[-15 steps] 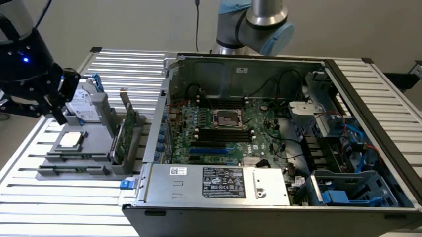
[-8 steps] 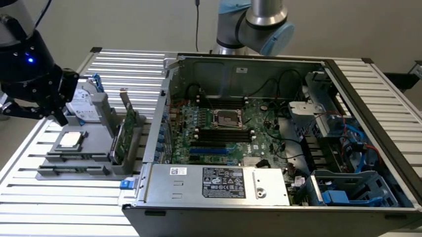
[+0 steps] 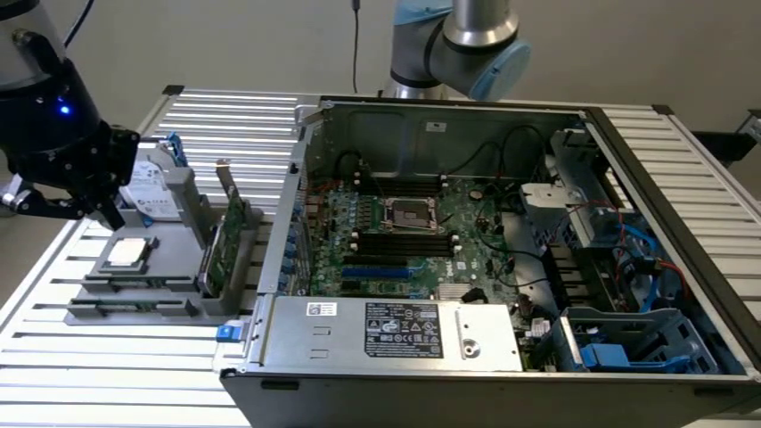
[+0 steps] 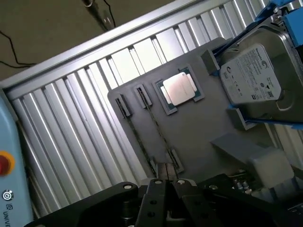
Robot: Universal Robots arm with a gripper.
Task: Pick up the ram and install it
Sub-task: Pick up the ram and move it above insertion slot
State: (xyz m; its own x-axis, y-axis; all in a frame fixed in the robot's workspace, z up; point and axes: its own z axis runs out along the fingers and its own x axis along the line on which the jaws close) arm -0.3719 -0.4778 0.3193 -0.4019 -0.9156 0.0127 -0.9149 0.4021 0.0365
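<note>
Two thin ram sticks (image 4: 158, 124) stand on edge in clipped slots of a grey holder tray (image 4: 199, 127), seen edge-on as narrow dark lines. In the exterior view those slots lie along the tray's near side (image 3: 134, 285). My black gripper (image 4: 169, 183) hovers above the tray's end by the sticks, fingers together and nothing between them. In the exterior view the gripper (image 3: 71, 209) hangs over the tray's far left corner. The open computer case holds the motherboard with its dark memory slots (image 3: 405, 239) beside the processor socket (image 3: 407, 212).
On the tray lie a square silver processor chip (image 3: 128, 252), a hard drive (image 4: 258, 78) and an upright green expansion card (image 3: 232, 239). The case wall (image 3: 291, 205) rises just past the tray. A power supply (image 3: 393, 332) and cables (image 3: 642, 259) fill the case's near and right parts.
</note>
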